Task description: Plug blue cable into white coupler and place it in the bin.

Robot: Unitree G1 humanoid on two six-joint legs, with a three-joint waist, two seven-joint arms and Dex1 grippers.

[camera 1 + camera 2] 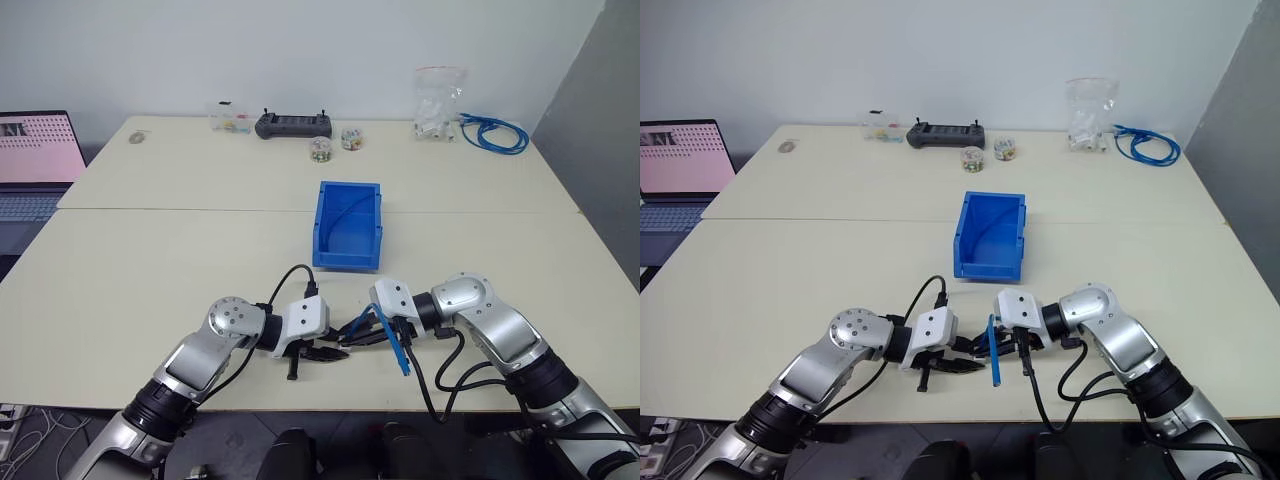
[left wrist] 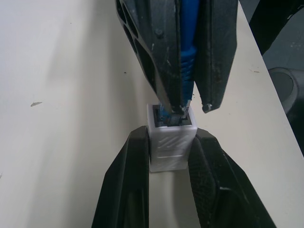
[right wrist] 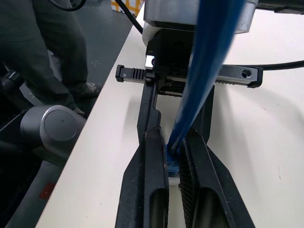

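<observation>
My left gripper is shut on the white coupler, a small ribbed block held just above the table near its front edge, dark socket facing the other hand. My right gripper is shut on the blue cable close to its plug end. The two grippers meet tip to tip. The cable's clear plug sits at the mouth of the coupler's socket; how deep it goes I cannot tell. The cable's free end hangs down past the right fingers. The blue bin stands on the table just beyond both hands.
A coiled blue cable bundle and a clear bag lie at the back right. A black controller and small jars sit at the back. A laptop is at the left. A person's legs stand beside the table's edge.
</observation>
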